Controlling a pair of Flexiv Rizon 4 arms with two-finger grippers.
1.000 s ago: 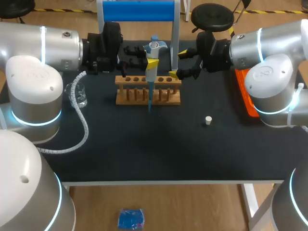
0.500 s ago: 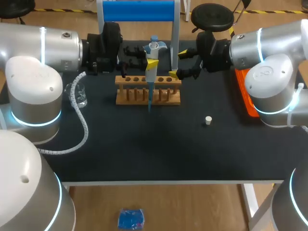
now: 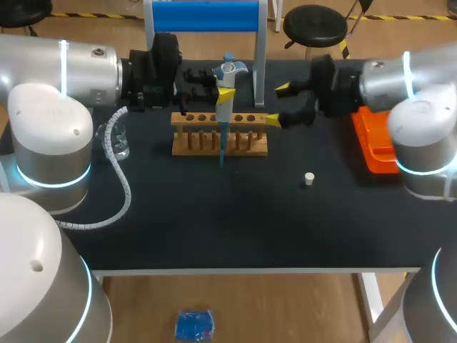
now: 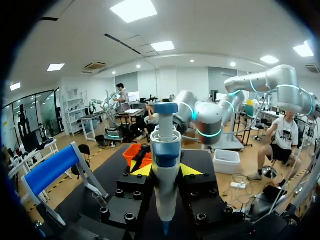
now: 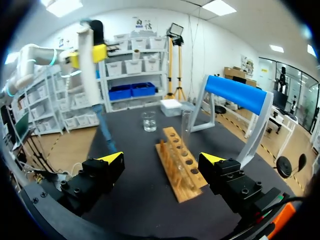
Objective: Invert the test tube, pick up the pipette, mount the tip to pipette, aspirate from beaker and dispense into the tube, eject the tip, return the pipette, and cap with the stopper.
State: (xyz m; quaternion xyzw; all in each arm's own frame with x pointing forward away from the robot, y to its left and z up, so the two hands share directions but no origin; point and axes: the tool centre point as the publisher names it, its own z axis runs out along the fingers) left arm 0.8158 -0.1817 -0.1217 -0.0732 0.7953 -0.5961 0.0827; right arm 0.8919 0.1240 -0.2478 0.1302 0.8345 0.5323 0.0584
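Observation:
My left gripper is shut on the white and blue pipette, which hangs upright over the wooden tube rack. Its blue tip points down at the rack's front. In the left wrist view the pipette stands between the yellow fingertips. My right gripper is open, just right of the rack, with nothing in it. From the right wrist, the rack lies ahead of the open gripper, with a clear test tube upright in it. The beaker stands at the left, the white stopper lies right of centre.
An orange tray sits at the table's right edge, beside my right arm. A stand with a blue bar rises behind the rack. A white coiled cable trails from my left arm across the table's left side.
My right arm has drawn back to the right, away from the rack, uncovering more of the orange tray. The left arm and the pipette have not moved.

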